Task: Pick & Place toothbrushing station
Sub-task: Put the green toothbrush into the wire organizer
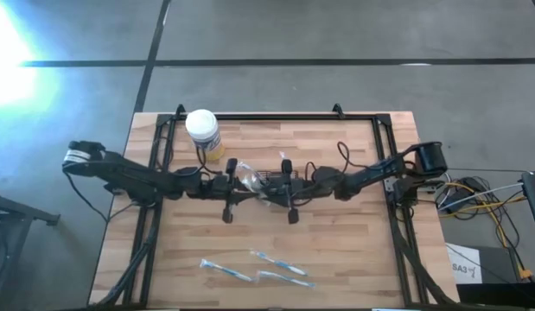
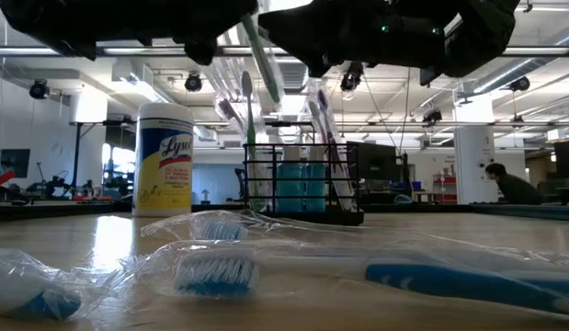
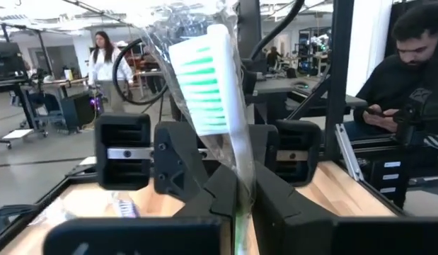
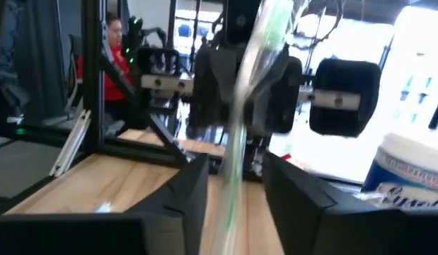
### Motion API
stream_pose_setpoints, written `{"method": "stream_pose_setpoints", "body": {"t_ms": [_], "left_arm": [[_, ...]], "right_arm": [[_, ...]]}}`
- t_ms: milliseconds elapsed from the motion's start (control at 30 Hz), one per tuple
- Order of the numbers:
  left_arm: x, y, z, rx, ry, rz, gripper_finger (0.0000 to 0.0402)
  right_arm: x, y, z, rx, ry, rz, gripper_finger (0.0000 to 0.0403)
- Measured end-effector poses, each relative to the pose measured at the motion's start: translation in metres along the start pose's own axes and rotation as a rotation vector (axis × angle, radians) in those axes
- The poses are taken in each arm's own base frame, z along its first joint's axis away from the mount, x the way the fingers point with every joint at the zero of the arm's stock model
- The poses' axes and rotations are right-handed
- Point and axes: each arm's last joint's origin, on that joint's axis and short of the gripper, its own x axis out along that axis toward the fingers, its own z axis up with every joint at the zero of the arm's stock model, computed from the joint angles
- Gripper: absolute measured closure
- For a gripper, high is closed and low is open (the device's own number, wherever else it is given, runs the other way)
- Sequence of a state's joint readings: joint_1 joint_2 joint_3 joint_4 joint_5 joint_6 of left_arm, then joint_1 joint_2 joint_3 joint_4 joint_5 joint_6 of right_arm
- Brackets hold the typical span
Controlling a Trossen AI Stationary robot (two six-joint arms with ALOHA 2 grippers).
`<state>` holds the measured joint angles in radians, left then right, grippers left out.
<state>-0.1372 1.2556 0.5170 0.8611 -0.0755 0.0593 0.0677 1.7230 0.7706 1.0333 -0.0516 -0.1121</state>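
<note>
Toothbrushing station (image 2: pixel 302 188): one black wire holder, standing upright on the wooden surface (image 1: pixel 353 250) near its middle, directly under both sets of jaws; wrapped brushes stand tilted in it.
Left jaws (image 3: pixel 245 185): closed on a wrapped toothbrush with green bristles (image 3: pixel 213 85), pinched at its handle, the head sticking up past the fingers.
Right jaws (image 4: pixel 233 177): opening around the same wrapped brush (image 4: pixel 248 92) from the opposite side, the clear wrap running between the two fingers.
Jaws to each other: one left, one right, facing tip to tip over the middle of the surface, the brush held by the left one only.
Station to jaws: just below them, its top close under the held brush; from above it is mostly hidden by the two arms.
Loose brushes: three wrapped toothbrushes (image 1: pixel 258 269) lying flat at the front edge of the surface, well apart from the jaws; blue bristles show on the nearest ones (image 2: pixel 203 273).
Wipes jar (image 1: pixel 203 131): one, yellow with a white lid, upright near the back edge on the left arm's side, beside the station but not touching it.
People: one standing (image 3: pixel 103 60) and one seated (image 3: pixel 410 78) in the room behind the surface.
</note>
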Motion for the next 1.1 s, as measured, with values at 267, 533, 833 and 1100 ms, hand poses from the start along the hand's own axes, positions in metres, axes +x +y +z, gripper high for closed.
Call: {"method": "stream_pose_setpoints", "body": {"t_ms": [267,533,833,1100], "left_arm": [[-0.042,-0.005,0.017,0.028,0.019,0.103,0.0379],[-0.092,0.001,0.006,-0.06,-0.047,0.153,0.0379],[-0.115,0.005,-0.007,-0.084,-0.025,0.22,0.0379],[-0.114,0.008,-0.015,-0.052,0.053,0.301,0.0379]], "right_arm": [[-0.037,0.005,0.031,0.031,0.097,0.032,0.0231],[-0.119,0.013,0.033,0.055,-0.029,-0.018,0.0235],[-0.186,0.018,0.003,0.056,-0.036,-0.173,0.0309],[-0.209,0.017,-0.008,0.003,-0.073,-0.204,0.0391]]}}
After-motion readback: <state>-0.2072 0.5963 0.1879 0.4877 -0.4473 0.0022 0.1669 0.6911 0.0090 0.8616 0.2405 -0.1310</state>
